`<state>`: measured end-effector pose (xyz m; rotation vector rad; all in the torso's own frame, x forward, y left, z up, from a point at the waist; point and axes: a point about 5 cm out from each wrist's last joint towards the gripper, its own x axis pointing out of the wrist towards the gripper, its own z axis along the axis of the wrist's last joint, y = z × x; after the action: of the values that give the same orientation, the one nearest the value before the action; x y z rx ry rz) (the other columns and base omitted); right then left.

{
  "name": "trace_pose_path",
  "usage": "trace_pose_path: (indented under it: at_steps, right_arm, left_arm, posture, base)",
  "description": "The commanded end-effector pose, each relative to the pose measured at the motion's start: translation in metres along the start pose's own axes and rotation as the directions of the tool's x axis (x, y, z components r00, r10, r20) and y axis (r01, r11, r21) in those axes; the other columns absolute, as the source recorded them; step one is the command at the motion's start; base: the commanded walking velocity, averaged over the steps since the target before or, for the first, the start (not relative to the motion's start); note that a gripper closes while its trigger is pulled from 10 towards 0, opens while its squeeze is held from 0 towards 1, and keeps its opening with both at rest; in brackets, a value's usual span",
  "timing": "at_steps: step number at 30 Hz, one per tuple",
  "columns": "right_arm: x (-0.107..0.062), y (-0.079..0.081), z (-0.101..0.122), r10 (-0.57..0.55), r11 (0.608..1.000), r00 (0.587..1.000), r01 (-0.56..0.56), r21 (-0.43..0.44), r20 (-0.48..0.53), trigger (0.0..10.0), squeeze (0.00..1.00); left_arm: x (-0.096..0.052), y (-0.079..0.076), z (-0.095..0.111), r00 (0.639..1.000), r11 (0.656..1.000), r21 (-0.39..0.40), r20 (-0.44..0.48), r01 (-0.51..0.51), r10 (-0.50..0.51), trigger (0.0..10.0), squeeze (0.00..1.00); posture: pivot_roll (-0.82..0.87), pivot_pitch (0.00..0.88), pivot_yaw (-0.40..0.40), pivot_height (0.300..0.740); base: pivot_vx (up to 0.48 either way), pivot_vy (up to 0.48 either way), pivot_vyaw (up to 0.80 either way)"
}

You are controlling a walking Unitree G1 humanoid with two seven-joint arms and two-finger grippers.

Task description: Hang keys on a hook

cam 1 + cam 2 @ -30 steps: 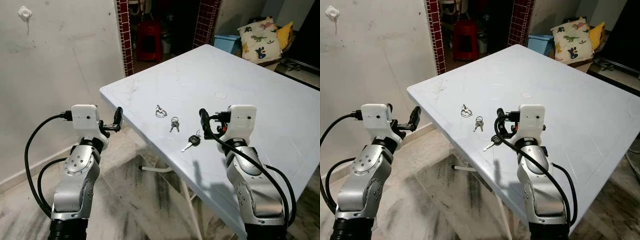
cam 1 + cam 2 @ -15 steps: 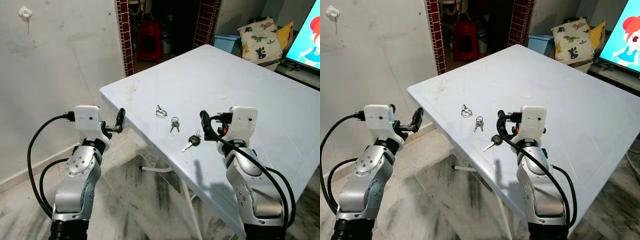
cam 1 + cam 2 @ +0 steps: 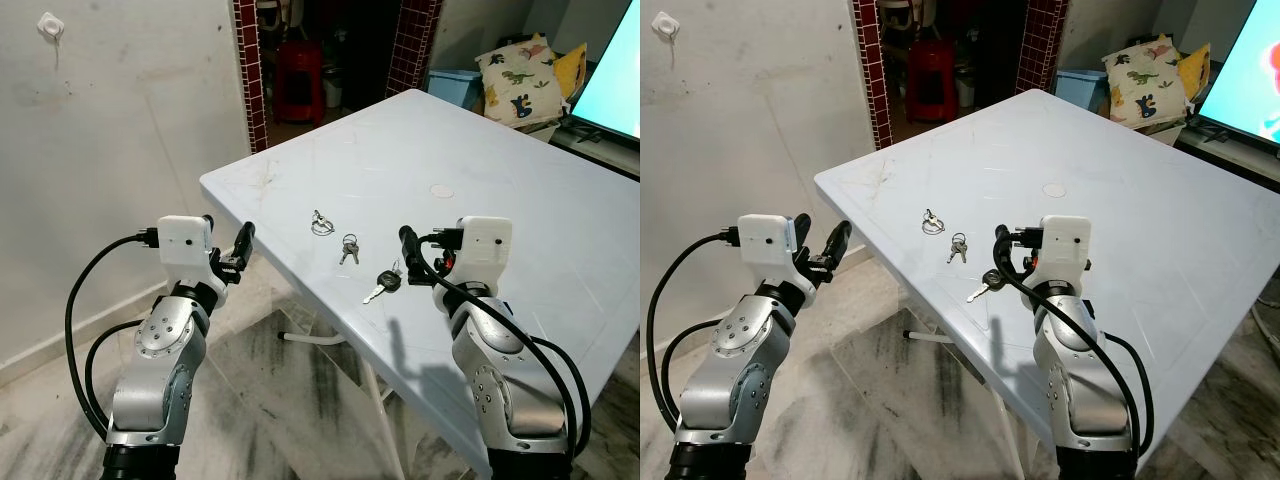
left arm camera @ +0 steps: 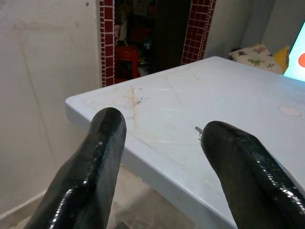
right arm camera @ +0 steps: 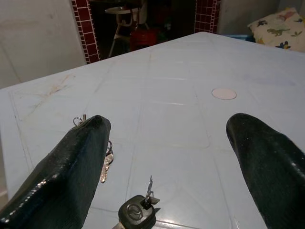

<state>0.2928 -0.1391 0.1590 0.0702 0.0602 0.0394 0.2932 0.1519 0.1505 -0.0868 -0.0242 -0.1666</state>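
- The white table (image 3: 520,190) stands with one corner toward the robot; its far right part is cut off by the picture edge.
- A screen (image 3: 615,85) at the right edge is cut off, so its content is hard to make out.
- The left gripper (image 3: 228,250) hangs beside the table corner, over the floor, with its fingers spread apart and nothing between them.
- The right gripper (image 3: 408,245) is above the table near its front edge, just beside the car key (image 3: 383,284), with its fingers spread wide and holding nothing.
- The car key lies flat on the table; its long axis runs diagonal, with the black head toward the right gripper and the metal blade toward the front edge of the table.
- In the right wrist view the blade is cut off and only the black head (image 5: 138,213) is seen, between the two fingers.
- A small bunch of keys (image 3: 348,246) lies a little farther in, and a key ring (image 3: 321,224) beyond it; their details are too small to tell.
- The hook (image 3: 49,25) is a small white piece high on the wall at the left, well apart from the keys.
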Motion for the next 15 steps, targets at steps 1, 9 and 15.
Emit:
trace_pose_path:
  at_steps: [1, 9, 15]
  right_arm:
    - [-0.001, -0.001, -0.002, 0.001, 1.0, 1.0, 0.0, 0.008, -0.016, 10.0, 0.0]
    - [-0.015, -0.016, -0.011, -0.026, 0.999, 0.999, 0.029, 0.044, -0.047, 0.0, 0.0]
    - [-0.024, -0.027, -0.02, -0.085, 0.995, 0.994, 0.089, 0.049, -0.072, 0.0, 0.0]
  left_arm:
    - [-0.002, -0.001, 0.004, 1.0, 1.0, 0.01, 0.02, 0.006, -0.007, 0.0, 0.0]
    - [-0.003, 0.003, 0.001, 1.0, 1.0, 0.027, -0.01, -0.003, 0.004, 10.0, 0.0]
    - [-0.002, 0.001, -0.002, 0.999, 1.0, 0.02, -0.033, 0.018, -0.018, 10.0, 0.0]
  posture:
    - [-0.06, 0.0, -0.002, 0.74]
    - [-0.06, 0.0, 0.015, 0.74]
    - [-0.07, 0.0, 0.028, 0.74]
  base:
    - [0.0, 0.0, 0.0]
    - [0.0, 0.0, 0.0]
    - [0.0, 0.0, 0.0]
